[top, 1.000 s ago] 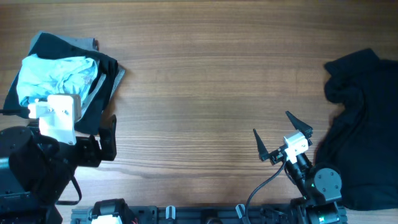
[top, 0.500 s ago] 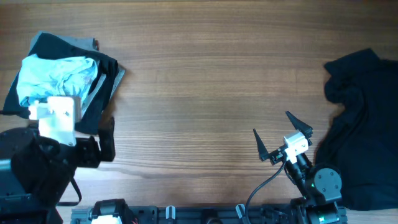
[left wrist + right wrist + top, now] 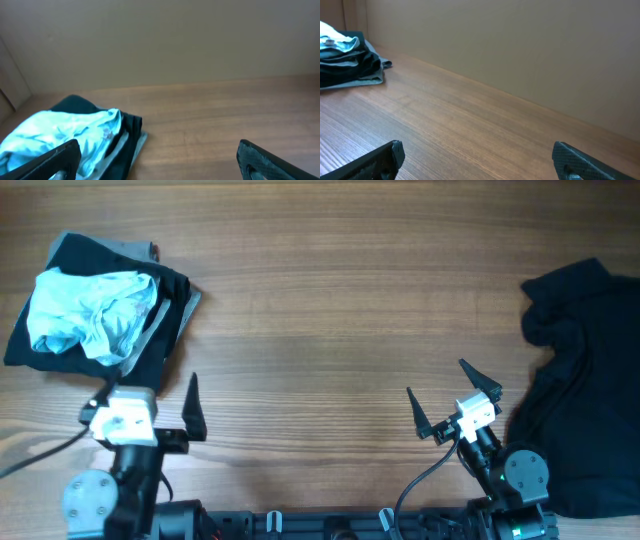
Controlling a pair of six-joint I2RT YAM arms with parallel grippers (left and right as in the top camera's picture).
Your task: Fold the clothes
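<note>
Overhead: the pale light-blue T-shirt [image 3: 88, 310] lies crumpled and unfolded at the far-left corner of the worktop [image 3: 320, 300]. It sits on top of a black-and-grey garment [image 3: 175, 292], whose dark edges show around it. Neither arm touches the shirt. The left tool [image 3: 145, 392] is at the near edge, just on the near side of that pile, close to it but apart. Its fingers are spread wide with nothing between them, and they point toward the far side. Left wrist view agrees: the two fingers sit at the bottom corners, well apart, with bare wood between them and the shirt ahead and to the left. The right tool [image 3: 437, 380] is at the near right, likewise spread and empty over bare wood, angled toward the far left. In the right wrist view the shirt pile is small at the upper left, well away. A black garment [image 3: 585, 410] is heaped on the right side of the worktop and runs off the right of the view. It lies beside the right arm's base, clear of that tool's fingers.
</note>
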